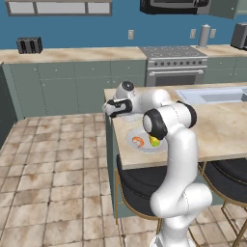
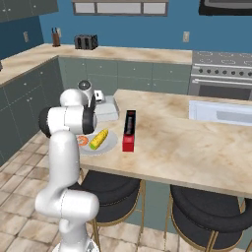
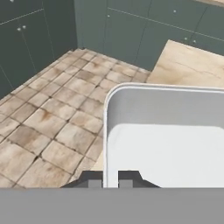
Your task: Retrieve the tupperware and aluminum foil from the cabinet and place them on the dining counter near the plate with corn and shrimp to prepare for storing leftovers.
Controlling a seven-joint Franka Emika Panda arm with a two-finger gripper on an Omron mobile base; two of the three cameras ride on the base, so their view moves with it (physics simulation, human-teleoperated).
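Note:
The clear tupperware [image 3: 166,131] fills the lower right of the hand view, and my gripper [image 3: 110,180] is shut on its near rim, one dark fingertip [image 3: 94,180] on each side of the wall. From the right base view the tupperware [image 2: 107,109] sits low at the left corner of the dining counter [image 2: 197,147], with the gripper [image 2: 100,97] at its far-left end. Whether it rests on the top I cannot tell. Just beside it lies the white plate [image 2: 110,142] with the yellow corn [image 2: 99,139] and the orange shrimp [image 2: 82,141]. The black aluminum foil box [image 2: 129,129] lies right of the plate, red end nearest.
A sink basin [image 2: 221,113] is set into the counter's right part. Black stools [image 2: 108,189] stand under the near edge. Tiled floor [image 1: 48,169] opens to the left of the island. Grey-green base cabinets and a stove [image 1: 173,62] line the back wall.

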